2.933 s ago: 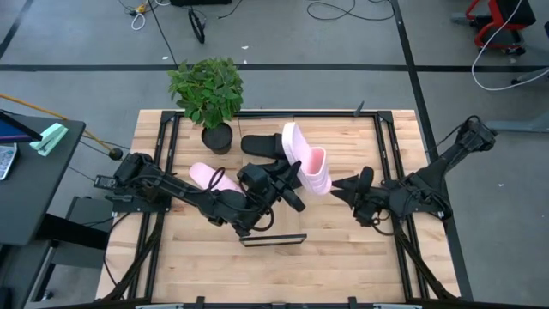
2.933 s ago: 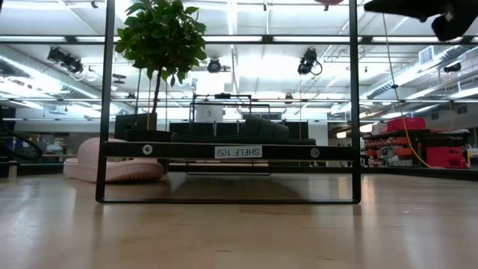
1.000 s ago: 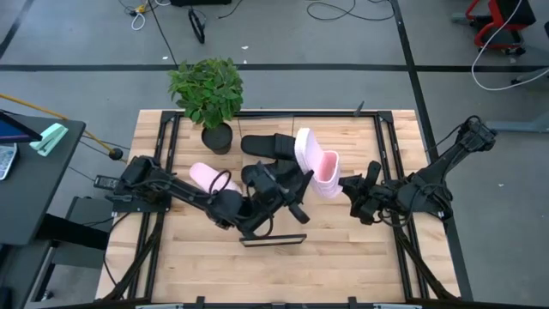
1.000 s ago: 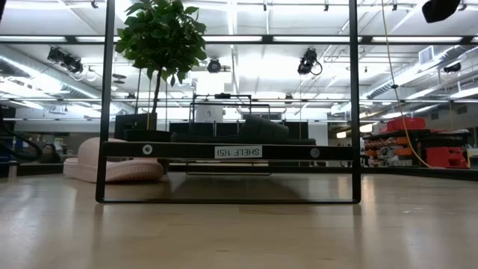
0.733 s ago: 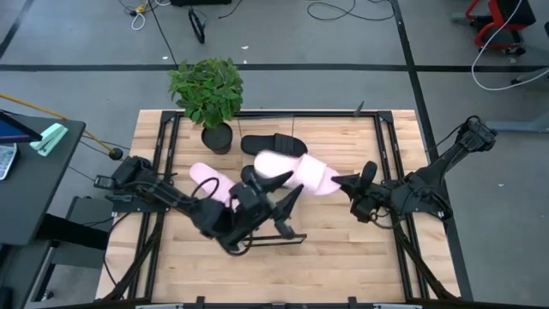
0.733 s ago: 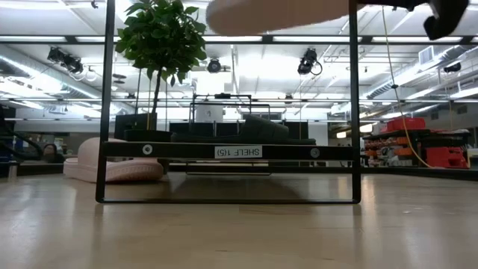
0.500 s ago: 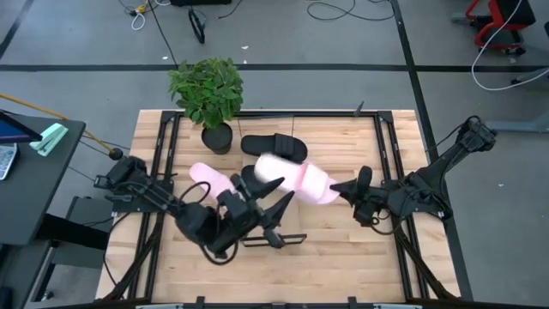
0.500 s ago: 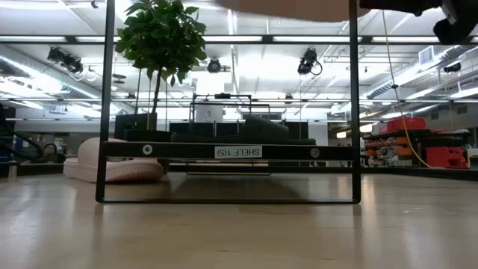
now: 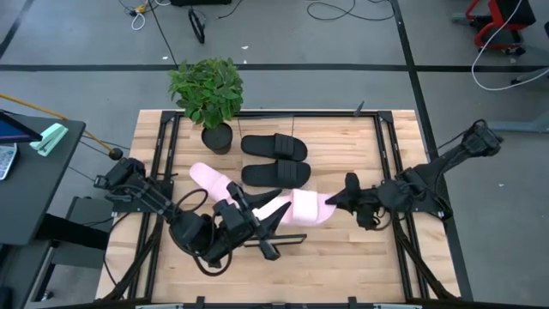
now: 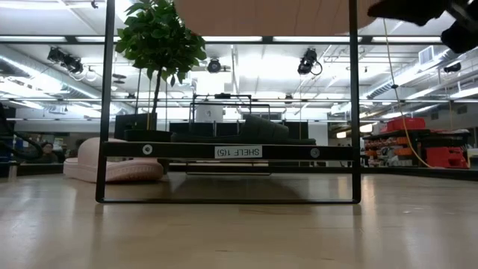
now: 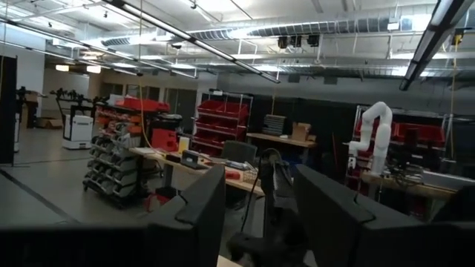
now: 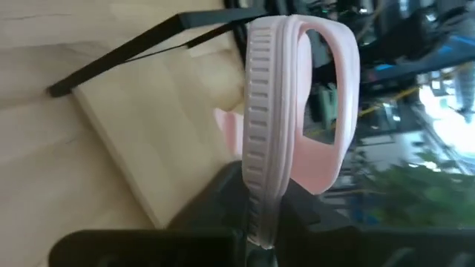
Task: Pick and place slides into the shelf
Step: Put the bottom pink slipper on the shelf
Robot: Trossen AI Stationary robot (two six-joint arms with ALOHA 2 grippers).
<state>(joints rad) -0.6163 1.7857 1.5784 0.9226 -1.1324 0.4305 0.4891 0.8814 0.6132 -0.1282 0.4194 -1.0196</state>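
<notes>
Bench [image 9: 343, 257], seen from above; clock directions taken from its middle.

- At 10 o'clock: potted plant [image 9: 208, 94] near the bench's far edge, out of the working lane.
- At 9 o'clock: one pink slide [image 9: 208, 178] flat on the bench, partly under the left arm, not yet shelved.
- At 8 o'clock: left pincer [image 9: 257, 219], raised and spread, nothing between its fingers, its tips aimed toward the carried slide. Probably standing by or steadying — hard to judge.
- At 12 o'clock: two black slides [image 9: 274, 147], [image 9: 276, 175], side by side and soles down, waiting.
- Near centre, just toward 6: the shelf [image 9: 292, 242], mostly hidden under the arm. The right wrist view shows its pale board [image 12: 148, 141] and black frame.
- At centre: second pink slide [image 9: 309, 207] held above the shelf, about level, sole down. The right pincer [image 9: 336, 202], reaching in from 3 o'clock, pinches its sole rim [image 12: 261, 148] — likely an edge grip so the slide can be eased down within the narrow frame.
</notes>
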